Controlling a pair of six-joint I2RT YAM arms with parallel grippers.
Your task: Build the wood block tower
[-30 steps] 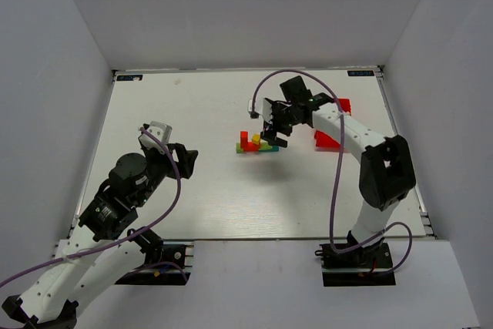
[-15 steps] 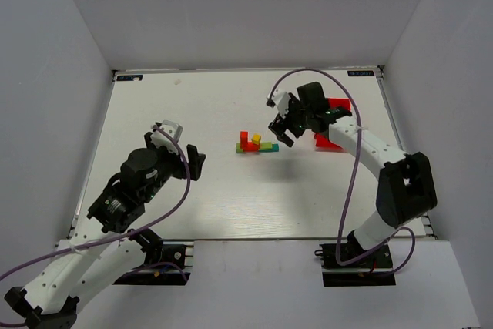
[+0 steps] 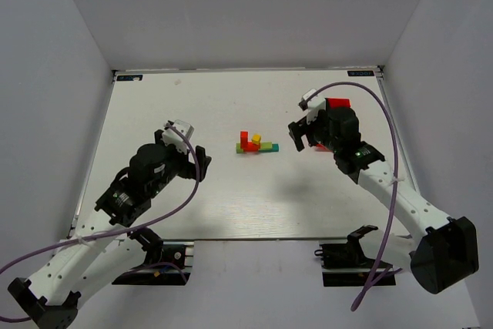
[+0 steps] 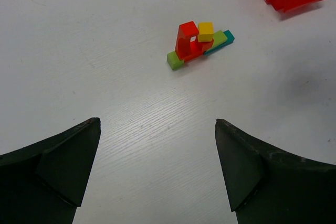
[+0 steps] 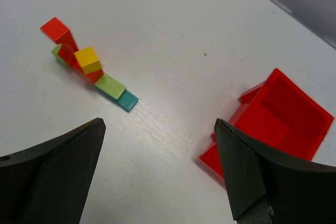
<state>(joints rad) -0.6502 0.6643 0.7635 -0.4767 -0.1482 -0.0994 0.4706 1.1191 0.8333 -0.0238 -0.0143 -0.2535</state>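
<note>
The wood block tower (image 3: 255, 144) stands in the middle of the table as a small cluster. A red arch (image 4: 187, 40) and a yellow cube (image 4: 206, 31) rest on flat green and teal bars (image 5: 116, 92). My right gripper (image 3: 299, 135) hangs open and empty just right of the cluster, with bare table between its fingers (image 5: 158, 121). My left gripper (image 3: 199, 162) is open and empty too, to the left of the blocks and nearer me, facing them (image 4: 157, 123). Neither gripper touches a block.
A red plastic bin (image 5: 283, 114) lies tipped at the back right, partly behind the right arm (image 3: 337, 104). White walls close off the table on three sides.
My right gripper has drawn back from the blocks, up and to the right, leaving them standing. My left arm has swung inwards towards the centre and its jaws have opened wider.
</note>
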